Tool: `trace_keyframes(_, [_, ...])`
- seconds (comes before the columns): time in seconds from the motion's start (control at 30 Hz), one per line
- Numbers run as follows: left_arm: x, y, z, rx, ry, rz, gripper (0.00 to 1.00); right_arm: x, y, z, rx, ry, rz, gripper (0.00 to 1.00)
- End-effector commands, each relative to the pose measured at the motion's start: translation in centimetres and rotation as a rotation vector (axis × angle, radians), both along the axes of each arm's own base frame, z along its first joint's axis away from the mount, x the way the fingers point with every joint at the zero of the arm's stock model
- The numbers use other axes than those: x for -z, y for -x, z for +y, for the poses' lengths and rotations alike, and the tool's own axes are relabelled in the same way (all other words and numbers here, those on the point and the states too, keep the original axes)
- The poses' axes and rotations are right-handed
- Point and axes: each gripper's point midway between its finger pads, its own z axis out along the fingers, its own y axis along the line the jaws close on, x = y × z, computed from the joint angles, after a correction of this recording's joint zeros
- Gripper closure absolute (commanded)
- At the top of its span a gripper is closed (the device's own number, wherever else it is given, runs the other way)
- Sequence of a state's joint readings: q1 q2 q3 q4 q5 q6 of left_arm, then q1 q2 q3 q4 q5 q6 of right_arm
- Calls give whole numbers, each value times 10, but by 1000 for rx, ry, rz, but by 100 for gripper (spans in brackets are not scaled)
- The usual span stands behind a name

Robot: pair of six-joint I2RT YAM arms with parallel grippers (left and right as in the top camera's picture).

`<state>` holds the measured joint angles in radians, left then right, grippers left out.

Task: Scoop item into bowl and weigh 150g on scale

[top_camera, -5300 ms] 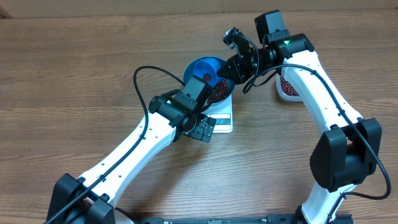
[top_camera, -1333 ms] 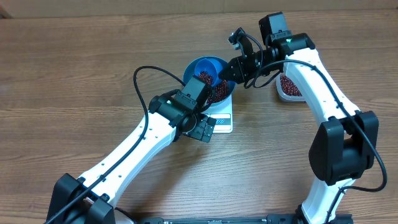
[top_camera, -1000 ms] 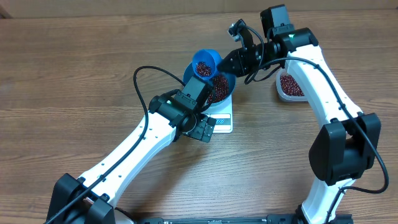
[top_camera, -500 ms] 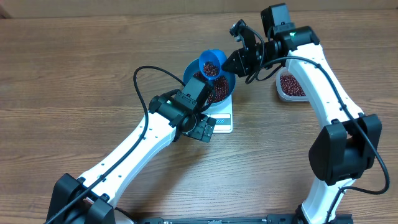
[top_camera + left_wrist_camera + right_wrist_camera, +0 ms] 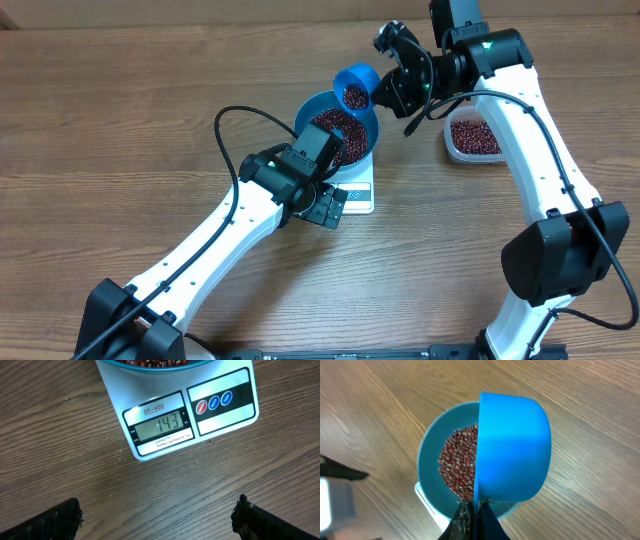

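- Right gripper [image 5: 474, 512]: clenched on the handle of the small blue scoop [image 5: 355, 85]; jaws pinched tight together in the wrist view.
- The scoop is held in the air at the bowl's 1 o'clock rim and is tilted. From overhead its mouth shows beans inside; the right wrist view shows only its outer blue shell.
- Left gripper [image 5: 157, 521]: released, jaws wide apart, nothing between them. Only the two black fingers [image 5: 50, 522] show, at the bottom corners of the left wrist view, above bare table [image 5: 120, 120].
- It sits at 8 o'clock of the scale [image 5: 222, 417], close but not touching.
- Bowl [image 5: 372, 135] stands on the scale and covers most of the platform.
- Beans [image 5: 457, 465]: a dark red-brown heap in the bowl, leaning toward its 3 o'clock side from overhead.
- Scale display is lit and reads 143; the button strip lies beside it on the same edge.
- Clear tub [image 5: 470, 138] with more beans at 3 o'clock of the bowl, apart from it.
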<state>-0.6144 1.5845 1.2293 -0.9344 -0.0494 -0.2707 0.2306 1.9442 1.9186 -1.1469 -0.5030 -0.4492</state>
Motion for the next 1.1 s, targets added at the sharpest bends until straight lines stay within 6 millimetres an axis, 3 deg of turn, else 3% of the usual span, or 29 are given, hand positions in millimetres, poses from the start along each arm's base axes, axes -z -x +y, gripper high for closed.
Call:
trace_keyframes(0.0, [2, 1, 3, -1, -15, -1, 1, -19, -6, -15, -15, 99, -123, 96])
trace_keyframes(0.17, [2, 1, 3, -1, -15, -1, 0, -16, 2, -7, -36, 111, -104, 96])
trace_keyframes(0.27, [2, 1, 3, -1, -15, -1, 0, -12, -2, -15, -6, 181, -118, 96])
trace_keyframes(0.63, [2, 1, 3, -1, -15, -1, 0, -13, 3, 8, -54, 185, -143, 96])
trace_keyframes(0.7, [2, 1, 3, -1, -15, -1, 1, -9, 1, -1, -27, 252, -152, 96])
trace_keyframes(1.07, [2, 1, 3, -1, -15, -1, 0, -13, 1, 7, -1, 186, -128, 96])
